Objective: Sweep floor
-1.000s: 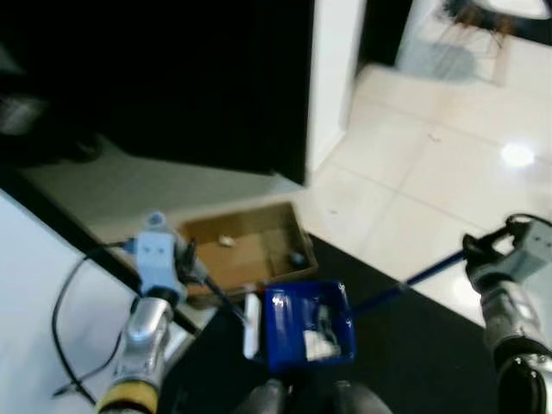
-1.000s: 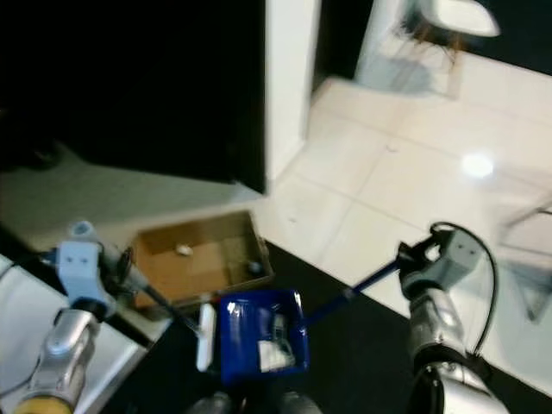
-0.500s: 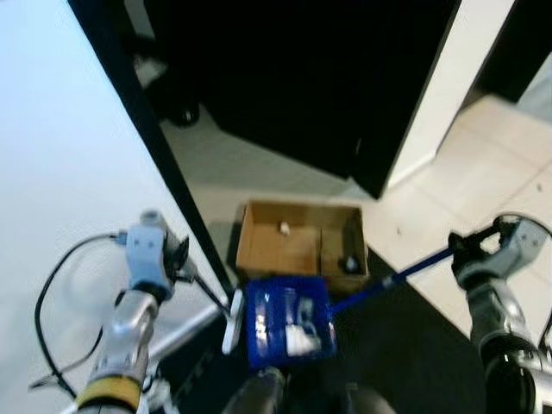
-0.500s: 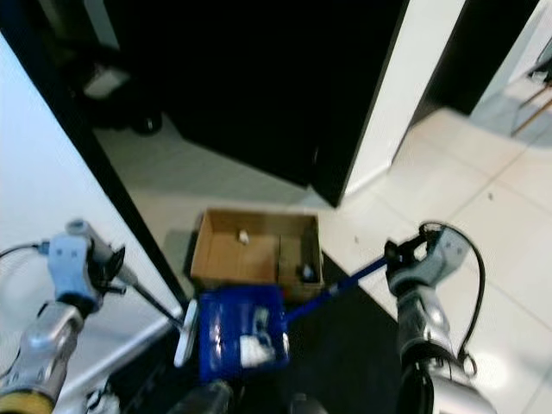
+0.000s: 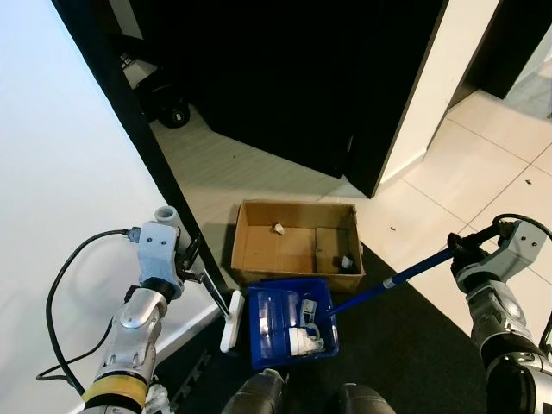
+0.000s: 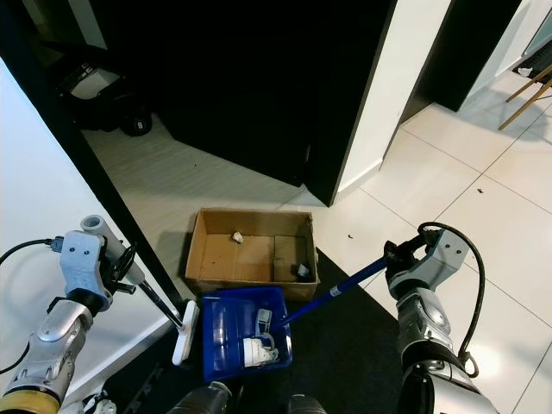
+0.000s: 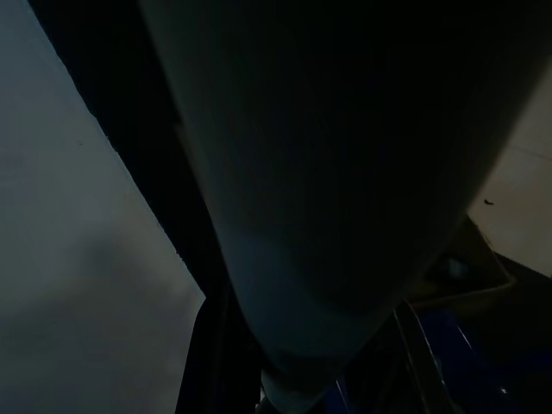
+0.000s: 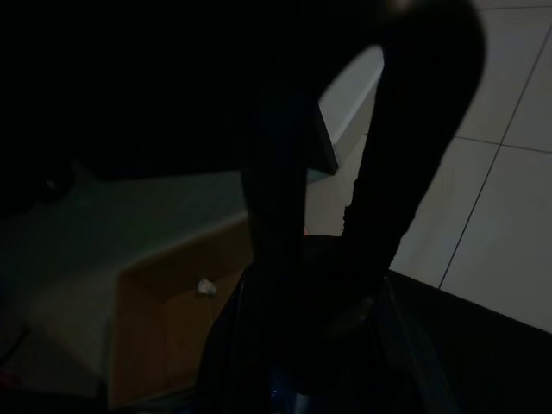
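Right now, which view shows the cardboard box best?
The right eye view: the box sits whole and sharp, open, with a white scrap inside. The left eye view shows it too, its near edge beside the dustpan. The right wrist view gives a dim corner; the left wrist view barely any.

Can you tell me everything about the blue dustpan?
The blue dustpan looks like shiny plastic, a shallow tray with raised walls. It sits low before the robot, over the black mat, just in front of the open cardboard box. Inside lie pale crumpled scraps of rubbish. A long blue handle rises slanting to the right gripper, shut around it. A white brush head on a thin dark stick sits right beside the pan's left wall.
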You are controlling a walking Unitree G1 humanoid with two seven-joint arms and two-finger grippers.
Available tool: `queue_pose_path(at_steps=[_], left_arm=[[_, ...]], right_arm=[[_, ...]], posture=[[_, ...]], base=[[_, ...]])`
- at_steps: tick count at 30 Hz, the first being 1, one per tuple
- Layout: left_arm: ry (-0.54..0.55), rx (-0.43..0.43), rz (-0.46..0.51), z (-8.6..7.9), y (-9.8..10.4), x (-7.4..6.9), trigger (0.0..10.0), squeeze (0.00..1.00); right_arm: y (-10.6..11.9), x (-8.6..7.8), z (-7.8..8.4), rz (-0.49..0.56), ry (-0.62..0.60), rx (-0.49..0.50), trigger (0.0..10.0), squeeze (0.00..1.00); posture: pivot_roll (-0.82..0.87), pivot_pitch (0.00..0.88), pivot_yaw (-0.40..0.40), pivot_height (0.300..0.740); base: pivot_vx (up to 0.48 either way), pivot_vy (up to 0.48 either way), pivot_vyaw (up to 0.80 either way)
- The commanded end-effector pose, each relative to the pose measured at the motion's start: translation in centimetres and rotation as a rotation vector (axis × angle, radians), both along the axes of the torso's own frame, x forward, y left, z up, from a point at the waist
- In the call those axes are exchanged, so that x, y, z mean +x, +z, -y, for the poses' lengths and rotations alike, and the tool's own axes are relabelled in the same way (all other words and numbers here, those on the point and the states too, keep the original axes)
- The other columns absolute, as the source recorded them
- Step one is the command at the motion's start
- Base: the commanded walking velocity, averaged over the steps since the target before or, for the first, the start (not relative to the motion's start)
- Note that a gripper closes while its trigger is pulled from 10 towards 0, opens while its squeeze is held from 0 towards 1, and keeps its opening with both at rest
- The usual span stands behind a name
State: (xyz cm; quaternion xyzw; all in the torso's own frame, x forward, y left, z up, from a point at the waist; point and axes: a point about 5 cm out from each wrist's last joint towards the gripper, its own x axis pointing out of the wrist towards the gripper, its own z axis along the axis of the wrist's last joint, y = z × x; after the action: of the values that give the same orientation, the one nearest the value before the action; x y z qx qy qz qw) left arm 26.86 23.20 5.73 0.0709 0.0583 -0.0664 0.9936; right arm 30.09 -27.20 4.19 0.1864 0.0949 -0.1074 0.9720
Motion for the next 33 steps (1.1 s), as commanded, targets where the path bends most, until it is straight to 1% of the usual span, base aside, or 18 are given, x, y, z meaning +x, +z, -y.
queue_pose_path(at_steps=[1, 3, 7, 8, 9, 10, 11, 12, 13, 16, 18, 20, 24, 28, 33], left_arm=[[-0.002, 0.005, -0.070, 0.1, -1.4, -0.8, 10.0, 0.00], [0.002, 0.006, -0.063, 0.4, -1.3, -0.6, 10.0, 0.00], [0.004, 0.006, -0.060, 0.4, -1.3, -0.5, 10.0, 0.00], [0.029, -0.013, -0.051, 0.4, -1.1, -0.2, 10.0, 0.00], [0.064, -0.037, -0.039, 0.5, -0.9, 0.2, 10.0, 0.00], [0.064, -0.037, -0.039, 0.5, -0.9, 0.2, 10.0, 0.00], [0.086, -0.059, -0.033, 0.7, -0.7, 0.7, 10.0, 0.00], [0.086, -0.059, -0.033, 0.7, -0.7, 0.7, 10.0, 0.00], [0.093, -0.074, -0.031, 1.0, -0.5, 1.0, 10.0, 0.00], [0.061, -0.073, -0.024, 2.1, -0.1, 1.9, 10.0, 0.00], [0.061, -0.073, -0.024, 2.1, -0.1, 1.9, 10.0, 0.00], [0.053, -0.078, -0.016, 2.5, 0.1, 2.3, 10.0, 0.00], [0.046, -0.089, -0.006, 2.8, 0.3, 2.5, 10.0, 0.00], [0.052, -0.101, -0.016, 3.0, 0.2, 2.7, 10.0, 0.00], [0.055, -0.094, -0.024, 3.0, -0.1, 2.5, 10.0, 0.00]], right_arm=[[0.6, 0.3, 0.6, -0.007, -0.020, -0.033, 10.0, 0.00], [0.6, 0.1, 1.4, -0.045, -0.076, -0.060, 10.0, 0.00], [0.6, 0.0, 1.7, -0.053, -0.091, -0.070, 10.0, 0.00], [0.8, 0.1, 1.9, -0.043, -0.104, -0.077, 10.0, 0.00], [1.4, 0.3, 2.0, -0.019, -0.104, -0.115, 10.0, 0.00], [1.4, 0.3, 2.0, -0.019, -0.104, -0.115, 10.0, 0.00], [2.2, 0.6, 2.2, 0.016, -0.105, -0.159, 10.0, 0.00], [2.2, 0.6, 2.2, 0.016, -0.105, -0.159, 10.0, 0.00], [2.9, 0.8, 2.2, 0.050, -0.107, -0.201, 10.0, 0.00], [5.2, 1.7, 2.1, 0.163, -0.107, -0.326, 10.0, 0.00], [5.2, 1.7, 2.1, 0.163, -0.107, -0.326, 10.0, 0.00], [6.2, 2.0, 2.0, 0.212, -0.101, -0.386, 10.0, 0.00], [6.6, 2.1, 1.9, 0.234, -0.103, -0.406, 10.0, 0.00], [6.3, 2.1, 1.7, 0.224, -0.094, -0.391, 10.0, 0.00], [6.0, 2.1, 1.4, 0.225, -0.095, -0.382, 10.0, 0.00]], posture=[[-0.01, 0.087, 0.001, 0.740], [0.00, 0.087, -0.001, 0.740], [0.00, 0.087, -0.001, 0.740], [-0.01, 0.089, -0.002, 0.740], [-0.01, 0.090, -0.002, 0.740], [-0.01, 0.090, -0.002, 0.740], [-0.01, 0.090, -0.002, 0.740], [-0.01, 0.090, -0.002, 0.740], [-0.01, 0.090, -0.002, 0.740], [-0.01, 0.091, 0.002, 0.740], [-0.01, 0.091, 0.002, 0.740], [-0.01, 0.091, 0.003, 0.740], [-0.01, 0.092, 0.003, 0.740], [-0.01, 0.093, 0.004, 0.740], [-0.01, 0.088, 0.000, 0.740]], base=[[0.000, -0.480, 0.00], [0.000, -0.349, 0.00], [0.000, -0.345, 0.00], [0.000, 0.000, 0.00], [0.000, 0.000, 0.00], [0.000, 0.000, 0.00], [0.000, 0.000, 0.00], [0.000, 0.000, 0.00], [0.000, 0.000, 0.00], [0.000, 0.000, 0.00], [0.000, 0.000, 0.00], [0.000, 0.000, 0.00], [0.000, 0.000, 0.00], [0.000, 0.000, 0.00], [0.000, 0.000, 0.00]])
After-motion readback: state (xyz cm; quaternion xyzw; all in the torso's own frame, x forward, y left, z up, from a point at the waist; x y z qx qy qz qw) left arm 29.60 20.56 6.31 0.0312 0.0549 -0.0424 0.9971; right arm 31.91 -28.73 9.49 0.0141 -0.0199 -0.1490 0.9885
